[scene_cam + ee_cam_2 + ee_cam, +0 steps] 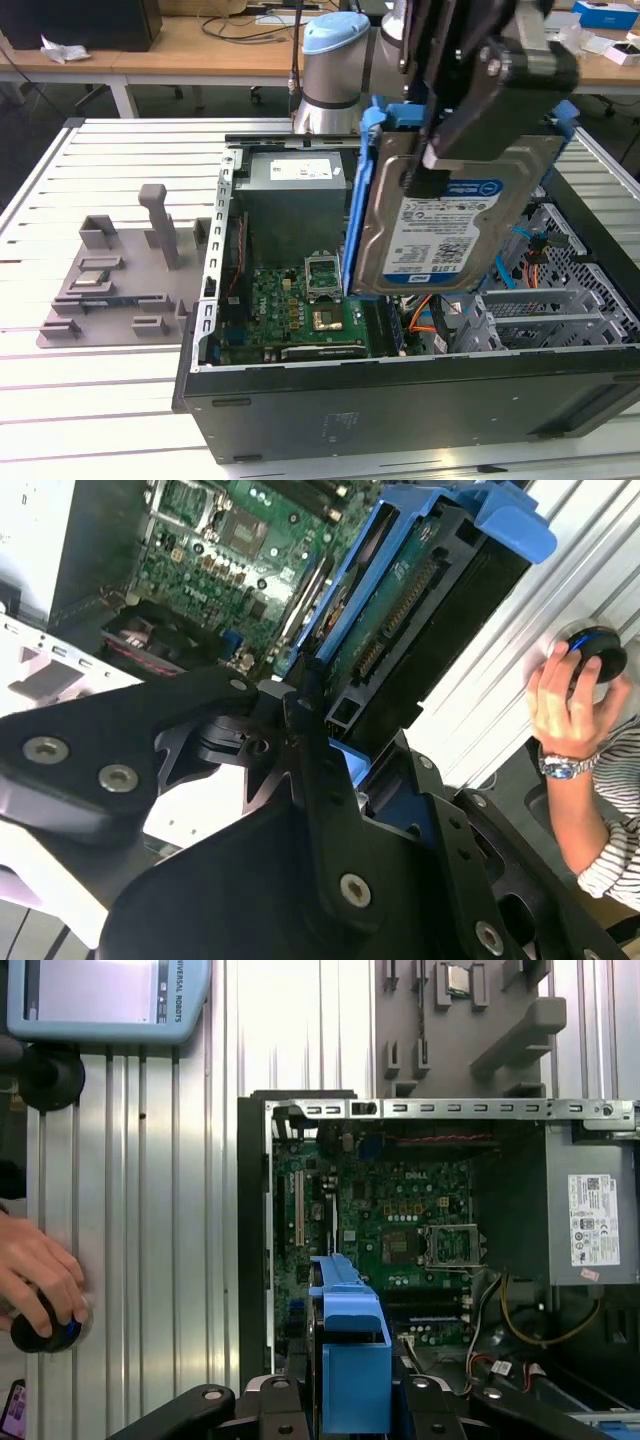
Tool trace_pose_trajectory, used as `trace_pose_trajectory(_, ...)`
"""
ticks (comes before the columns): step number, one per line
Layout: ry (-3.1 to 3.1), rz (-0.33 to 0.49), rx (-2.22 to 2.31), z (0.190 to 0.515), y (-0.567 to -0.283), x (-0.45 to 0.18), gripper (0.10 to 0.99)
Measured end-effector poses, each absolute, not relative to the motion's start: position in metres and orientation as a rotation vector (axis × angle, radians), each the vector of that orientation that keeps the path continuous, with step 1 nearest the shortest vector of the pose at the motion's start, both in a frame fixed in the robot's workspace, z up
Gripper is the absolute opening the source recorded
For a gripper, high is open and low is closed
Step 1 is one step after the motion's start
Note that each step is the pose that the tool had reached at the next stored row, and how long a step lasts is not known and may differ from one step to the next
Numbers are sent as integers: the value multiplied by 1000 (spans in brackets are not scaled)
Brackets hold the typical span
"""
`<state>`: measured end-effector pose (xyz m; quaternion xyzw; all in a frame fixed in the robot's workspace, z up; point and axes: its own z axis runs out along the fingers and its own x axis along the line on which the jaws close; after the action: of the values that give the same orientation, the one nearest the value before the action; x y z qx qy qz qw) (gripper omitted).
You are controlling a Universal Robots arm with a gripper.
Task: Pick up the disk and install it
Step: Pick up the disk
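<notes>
The disk (440, 230), a silver drive with a white and blue label in a blue bracket, hangs upright and slightly tilted above the open computer case (400, 400). My black gripper (445, 155) is shut on the disk's upper part. In the second wrist view the disk (400, 610) shows its circuit-board side and blue bracket, sticking out from the gripper (335, 745) toward the motherboard. In the first wrist view the blue bracket of the disk (350, 1345) sits between the fingers (275, 1410) above the case interior.
Inside the case lie the green motherboard (290, 300), a grey power-supply box (295, 190) and a metal drive cage with cables (560, 290). A grey fixture (110, 270) stands on the slatted table. A person's hand (565, 710) rests on a round knob beside the case.
</notes>
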<state>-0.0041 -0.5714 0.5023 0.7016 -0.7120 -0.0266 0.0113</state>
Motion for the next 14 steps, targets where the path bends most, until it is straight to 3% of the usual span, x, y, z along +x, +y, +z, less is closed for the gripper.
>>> trace_pose_trajectory(14, -2220, -84, 2188, 502, -571, 66, 369)
